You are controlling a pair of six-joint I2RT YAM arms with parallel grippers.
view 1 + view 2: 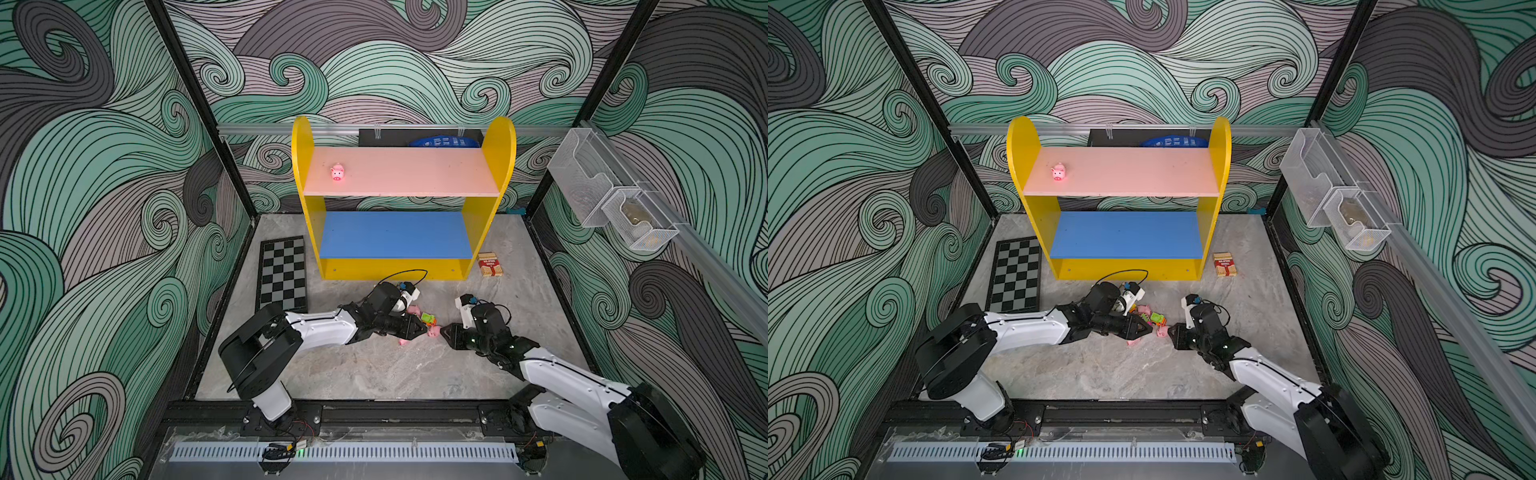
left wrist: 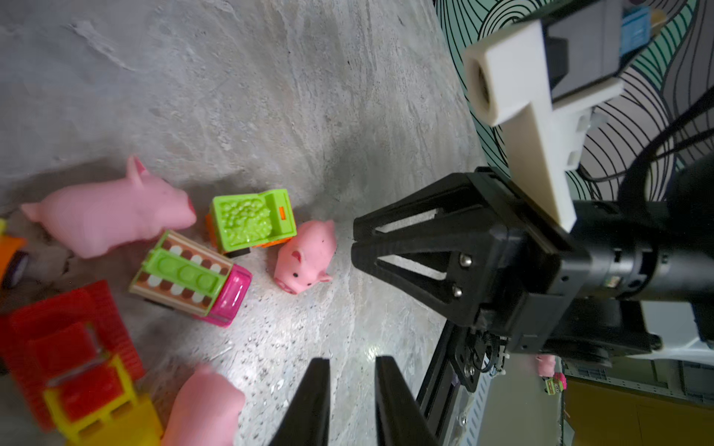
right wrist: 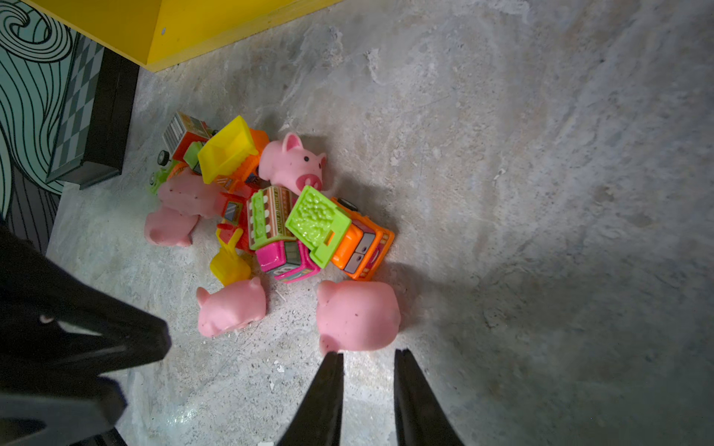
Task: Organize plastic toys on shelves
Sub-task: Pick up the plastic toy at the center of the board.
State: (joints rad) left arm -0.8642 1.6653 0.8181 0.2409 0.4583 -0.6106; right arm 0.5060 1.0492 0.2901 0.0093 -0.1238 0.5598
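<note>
The plastic toys lie in a heap on the stone floor in front of the shelves (image 1: pixel 484 232). In it are several pink pigs and small vehicles, among them a green-and-orange truck (image 3: pixel 340 231), a pink one (image 3: pixel 286 262) and a yellow tipper (image 3: pixel 232 148). One pig (image 1: pixel 337 172) stands on the pale pink upper board, and the blue lower board (image 1: pixel 395 235) is bare. My left gripper (image 2: pixel 353 363) and right gripper (image 3: pixel 369 353) face each other low over the floor, each with a narrow gap and nothing between the fingers. A pig (image 3: pixel 357 314) lies just beyond the right fingertips, and the pig (image 2: pixel 305 256) sits between both grippers.
A grey-black checkerboard (image 1: pixel 282 272) lies left of the shelves. A red-and-tan card box (image 1: pixel 490 264) stands to their right. Wire mesh baskets (image 1: pixel 602 195) hang on the right wall. A black frame rail (image 1: pixel 374 409) borders the floor at the front.
</note>
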